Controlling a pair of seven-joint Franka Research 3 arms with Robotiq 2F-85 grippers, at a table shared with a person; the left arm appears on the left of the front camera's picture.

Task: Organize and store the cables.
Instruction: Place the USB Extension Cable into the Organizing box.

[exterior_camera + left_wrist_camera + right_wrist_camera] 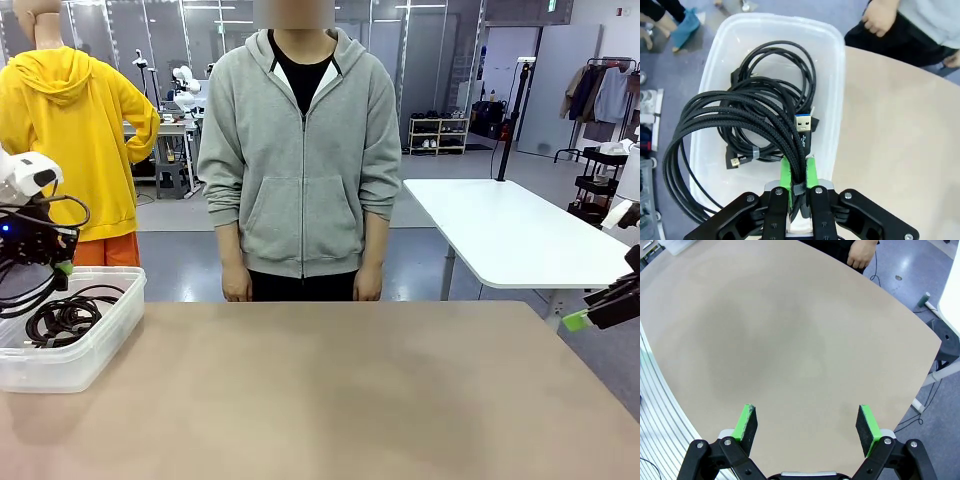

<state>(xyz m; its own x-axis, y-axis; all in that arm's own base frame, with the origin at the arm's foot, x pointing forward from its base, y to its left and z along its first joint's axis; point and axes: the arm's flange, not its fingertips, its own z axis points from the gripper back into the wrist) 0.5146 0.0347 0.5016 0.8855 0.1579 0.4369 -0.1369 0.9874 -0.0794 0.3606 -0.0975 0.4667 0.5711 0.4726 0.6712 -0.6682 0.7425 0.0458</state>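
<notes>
My left gripper is shut on a braided black cable coil with a blue USB plug, holding it just above a clear plastic bin. More coiled black cables lie inside that bin. In the front view the left gripper hangs over the bin at the table's left edge, with cables in it. My right gripper is open with nothing between its fingers, above bare tabletop; it shows at the right edge.
A person in a grey hoodie stands at the far side, hands hanging at the table's edge; one hand also appears in the right wrist view. The tan table stretches between the arms. A white table stands behind on the right.
</notes>
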